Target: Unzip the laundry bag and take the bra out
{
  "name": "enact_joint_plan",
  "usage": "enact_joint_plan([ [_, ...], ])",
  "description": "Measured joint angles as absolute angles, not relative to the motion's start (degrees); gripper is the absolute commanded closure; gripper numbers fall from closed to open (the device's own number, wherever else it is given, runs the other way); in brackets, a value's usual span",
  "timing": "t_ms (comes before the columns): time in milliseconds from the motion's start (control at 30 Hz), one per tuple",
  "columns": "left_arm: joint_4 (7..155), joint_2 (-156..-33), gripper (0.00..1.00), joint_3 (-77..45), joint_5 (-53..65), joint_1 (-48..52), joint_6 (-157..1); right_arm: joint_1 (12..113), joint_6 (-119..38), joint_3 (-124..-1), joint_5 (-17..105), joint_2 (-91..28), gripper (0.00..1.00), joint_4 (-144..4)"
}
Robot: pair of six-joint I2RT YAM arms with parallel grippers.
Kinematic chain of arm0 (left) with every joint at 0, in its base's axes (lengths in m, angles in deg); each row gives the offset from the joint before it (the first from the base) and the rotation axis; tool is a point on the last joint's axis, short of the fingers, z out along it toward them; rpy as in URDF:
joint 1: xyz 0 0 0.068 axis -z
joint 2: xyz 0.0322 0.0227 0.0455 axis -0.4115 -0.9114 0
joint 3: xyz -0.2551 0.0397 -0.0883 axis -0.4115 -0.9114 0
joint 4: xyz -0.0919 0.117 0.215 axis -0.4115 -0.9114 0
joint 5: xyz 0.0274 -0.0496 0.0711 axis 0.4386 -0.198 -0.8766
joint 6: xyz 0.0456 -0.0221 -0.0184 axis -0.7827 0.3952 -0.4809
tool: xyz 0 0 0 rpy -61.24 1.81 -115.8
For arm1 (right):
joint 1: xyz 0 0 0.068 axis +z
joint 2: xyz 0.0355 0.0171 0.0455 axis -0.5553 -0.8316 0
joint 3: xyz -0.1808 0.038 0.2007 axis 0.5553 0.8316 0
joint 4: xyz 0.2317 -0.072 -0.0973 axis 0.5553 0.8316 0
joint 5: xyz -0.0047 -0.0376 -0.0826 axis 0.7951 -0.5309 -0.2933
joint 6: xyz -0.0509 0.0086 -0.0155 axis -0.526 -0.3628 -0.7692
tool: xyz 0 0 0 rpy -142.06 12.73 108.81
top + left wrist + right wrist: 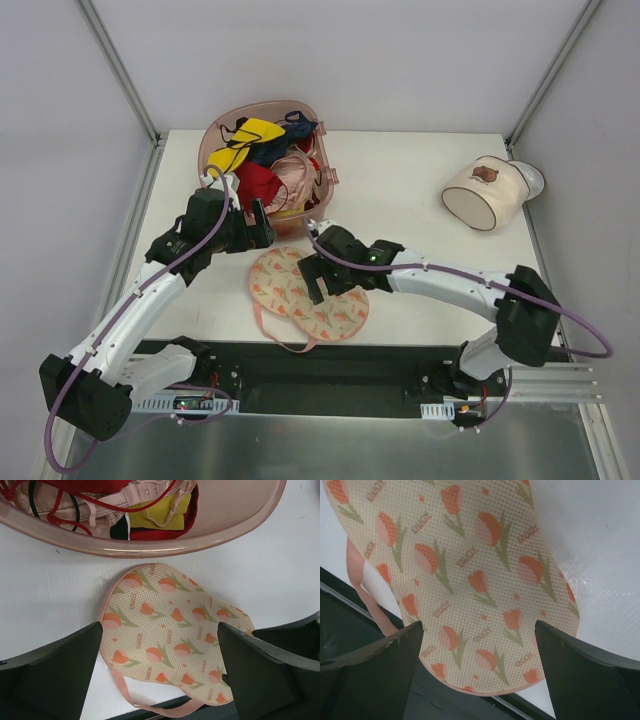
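The laundry bag lies flat near the table's front edge, cream with orange tulip print, pink edging and a pink loop. It lies in the middle of the left wrist view and fills the right wrist view. It looks closed; no zipper pull shows. The bra is hidden. My left gripper is open, just behind the bag's far-left end. My right gripper is open, hovering over the bag's middle, with nothing between its fingers.
A pink basket heaped with red, yellow, dark and pink garments stands right behind the left gripper. A cream cylindrical container lies at the back right. The table's front edge and a black rail run just below the bag.
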State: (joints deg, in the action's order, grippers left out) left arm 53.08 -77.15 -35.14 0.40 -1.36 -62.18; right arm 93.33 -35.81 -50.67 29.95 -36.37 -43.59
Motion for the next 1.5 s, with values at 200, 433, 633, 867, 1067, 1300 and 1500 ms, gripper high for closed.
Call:
enact_joint_plan([
  [200, 53.03, -76.30, 0.01, -35.62, 0.36, -1.36, -62.18, 94.20, -38.09, -53.23, 29.09, -47.50, 0.55, -43.57],
  [433, 53.05, -75.06, 0.01, -35.76, 0.32, -1.36, -62.18, 93.94, -39.66, -51.78, 27.35, -46.97, 0.99, -43.13],
  [633, 53.08, -75.08, 0.01, -35.78, 0.27, -1.36, -62.18, 92.12, -46.78, -46.51, 21.95, -28.94, 0.99, -41.97],
  [867, 53.18, -77.79, 0.01, -35.78, 0.45, -1.36, -62.18, 79.36, -49.49, -47.11, 19.39, -29.60, 0.27, -38.04],
  [1067, 53.99, -76.63, 0.01, -38.23, 1.01, -1.36, -62.26, 80.19, -48.77, -46.71, 16.55, -31.37, 0.35, -34.96],
  [1300, 53.71, -75.19, 0.01, -44.91, 6.30, -1.34, -62.83, 90.35, -48.42, -41.38, 18.52, -29.18, 0.36, -39.50],
  [1500, 53.21, -74.16, 0.01, -47.17, 8.53, -1.34, -63.12, 93.39, -49.93, -41.38, 18.63, -37.00, 0.34, -45.32],
])
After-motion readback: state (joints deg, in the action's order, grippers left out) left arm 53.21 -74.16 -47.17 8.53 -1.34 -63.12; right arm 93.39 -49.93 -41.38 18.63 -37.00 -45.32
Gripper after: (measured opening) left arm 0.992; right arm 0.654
